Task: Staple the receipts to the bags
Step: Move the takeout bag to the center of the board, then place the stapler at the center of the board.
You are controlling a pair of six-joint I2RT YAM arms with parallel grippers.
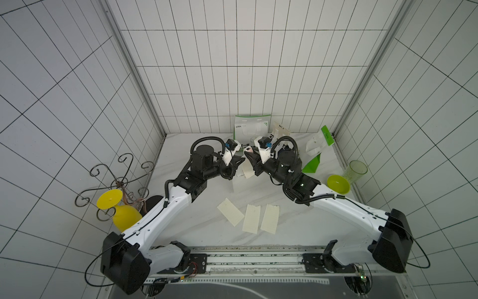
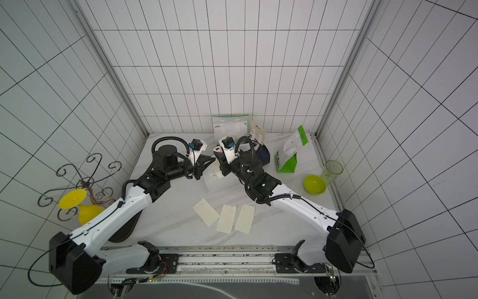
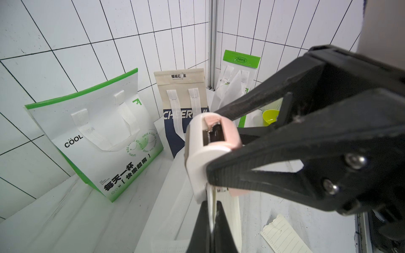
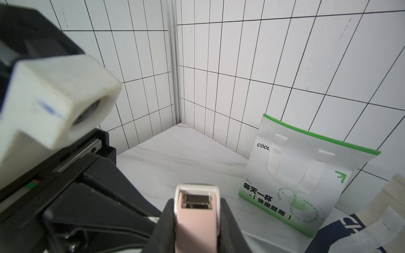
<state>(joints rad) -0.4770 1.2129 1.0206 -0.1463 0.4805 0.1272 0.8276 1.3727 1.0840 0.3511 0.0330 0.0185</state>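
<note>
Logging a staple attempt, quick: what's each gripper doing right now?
Left gripper: shut on the edge of a receipt.
Right gripper: shut on the pink-and-white stapler.

Robot lab booth: gridded walls (image 1: 232, 64), aluminium post (image 1: 136, 77), arm-mounting rail (image 1: 253, 259)

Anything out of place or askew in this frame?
A yellow goblet hangs upside down on the wire stand. The green-and-white bag near the green cup slumps askew.

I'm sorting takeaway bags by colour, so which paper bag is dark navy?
The small cream-topped, navy-bottomed paper bag with white handles; the others are green-and-white or plain white.
</note>
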